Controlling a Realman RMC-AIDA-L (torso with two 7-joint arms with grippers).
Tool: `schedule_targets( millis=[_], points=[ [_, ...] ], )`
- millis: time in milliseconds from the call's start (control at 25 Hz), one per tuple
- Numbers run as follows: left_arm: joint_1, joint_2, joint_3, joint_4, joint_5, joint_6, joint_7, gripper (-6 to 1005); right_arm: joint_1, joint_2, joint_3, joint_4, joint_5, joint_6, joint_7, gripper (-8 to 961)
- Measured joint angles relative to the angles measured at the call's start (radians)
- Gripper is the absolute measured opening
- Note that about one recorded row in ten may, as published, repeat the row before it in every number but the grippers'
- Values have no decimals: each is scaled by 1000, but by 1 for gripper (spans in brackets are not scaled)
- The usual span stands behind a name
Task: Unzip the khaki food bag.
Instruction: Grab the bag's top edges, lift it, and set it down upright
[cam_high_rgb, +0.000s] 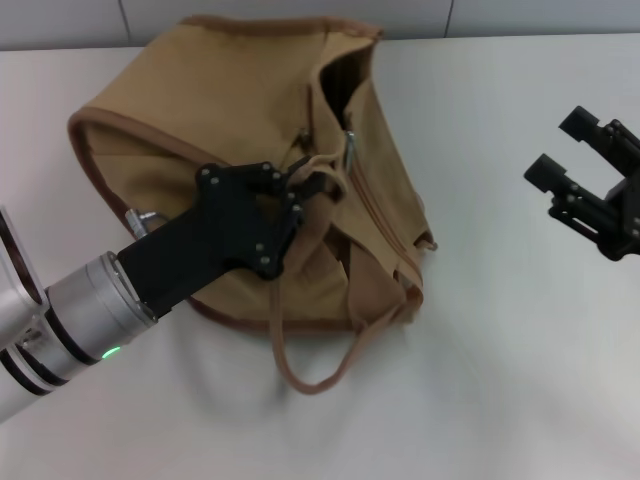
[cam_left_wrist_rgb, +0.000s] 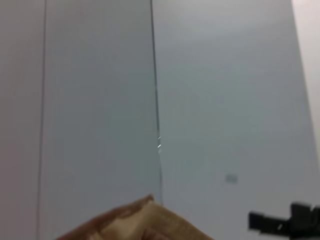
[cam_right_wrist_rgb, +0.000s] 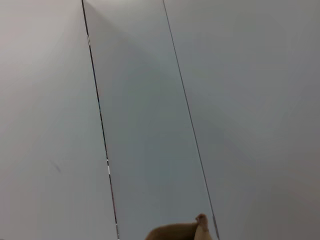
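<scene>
The khaki food bag (cam_high_rgb: 230, 110) lies slumped on its side on the white table (cam_high_rgb: 520, 380), brown-trimmed, with a webbing handle (cam_high_rgb: 320, 375) looping toward me. A dark gap (cam_high_rgb: 345, 85) shows at its top by a silver zipper piece (cam_high_rgb: 350, 148). My left gripper (cam_high_rgb: 315, 185) rests on the middle of the bag, its fingers closed around a thin tan strap there. My right gripper (cam_high_rgb: 562, 147) is open and empty, off to the right and apart from the bag. A tan corner of the bag shows in the left wrist view (cam_left_wrist_rgb: 145, 220) and in the right wrist view (cam_right_wrist_rgb: 185, 231).
A grey panelled wall (cam_high_rgb: 500, 15) runs behind the table's far edge. The left wrist view shows the other arm's black gripper (cam_left_wrist_rgb: 285, 221) farther off.
</scene>
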Motion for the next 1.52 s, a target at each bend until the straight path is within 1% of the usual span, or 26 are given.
schedule_targets(
  millis=[160, 320, 560, 720, 840, 1000, 1080, 1160, 1200, 1240, 1280, 1360, 1440, 1520],
  points=[
    [-18, 0, 1, -11, 2, 39, -3, 41, 7, 0, 6, 47, 0, 18, -82, 798],
    [-32, 0, -7, -11, 3, 68, -3, 41, 8, 1, 10, 65, 11, 7, -100, 798],
    [-39, 0, -40, 10, 3, 101, -26, 41, 14, -2, 5, 80, 55, -17, -18, 798],
    [-40, 0, -52, 15, -1, 103, -30, 41, 19, -5, 0, 54, 54, -85, 45, 798],
    [-40, 0, -53, 18, -4, 104, -30, 42, 15, -7, 0, -27, 51, -141, 118, 798],
    [-40, 0, -54, 22, -4, 108, -31, 42, 15, -12, -18, -181, 26, -152, 258, 797],
    [-40, 0, -54, 24, -4, 109, -31, 42, 19, -20, -54, -258, 9, -153, 335, 797],
    [-40, 0, -54, 26, -4, 110, -32, 42, 20, -27, -111, -342, 2, -154, 406, 797],
    [-37, 0, -54, 32, -4, 111, -38, 42, 20, -28, -152, -406, 1, -157, 447, 797],
    [-36, 0, -54, 35, -3, 111, -42, 42, 20, -28, -152, -406, 1, -157, 447, 797],
    [-34, 0, -54, 42, -2, 111, -50, 42, 20, -27, -166, -431, 1, -161, 458, 797],
    [-30, 0, -54, 52, 2, 110, -63, 42, 18, -17, -179, -467, 1, -172, 458, 798],
    [-27, 0, -54, 53, 2, 108, -68, 42, 15, -8, -179, -485, 7, -182, 456, 798],
    [-24, 0, -54, 53, 2, 106, -70, 42, 15, -5, -175, -502, 18, -195, 485, 798]
  ],
)
